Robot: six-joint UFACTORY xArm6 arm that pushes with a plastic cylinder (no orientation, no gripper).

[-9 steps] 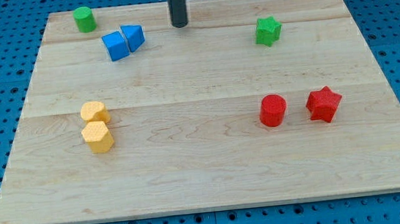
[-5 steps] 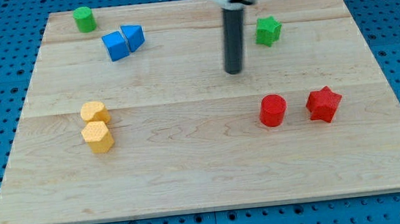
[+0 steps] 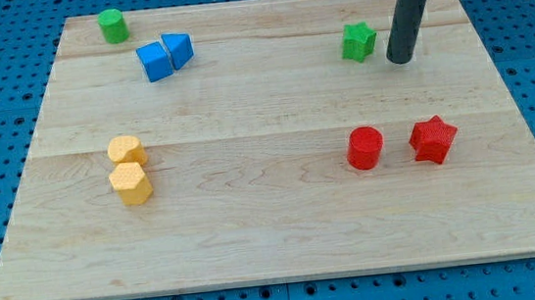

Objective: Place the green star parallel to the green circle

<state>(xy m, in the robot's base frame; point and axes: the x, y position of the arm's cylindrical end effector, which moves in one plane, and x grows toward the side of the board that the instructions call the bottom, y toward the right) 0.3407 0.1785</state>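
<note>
The green star (image 3: 358, 41) lies at the board's upper right. The green circle (image 3: 113, 25) stands at the board's top left corner. My tip (image 3: 399, 58) is just to the right of the green star and slightly below it, a small gap apart, not touching. The dark rod rises from it toward the view's top right.
Two blue blocks (image 3: 164, 56) touch each other right of the green circle. Two yellow blocks (image 3: 129, 168) sit stacked close at the left middle. A red cylinder (image 3: 365, 147) and a red star (image 3: 433, 139) lie at the right middle. The wooden board (image 3: 276, 238) rests on blue pegboard.
My tip has moved from the top middle, down through the board's centre, then right and up to the right side of the green star. No block has moved.
</note>
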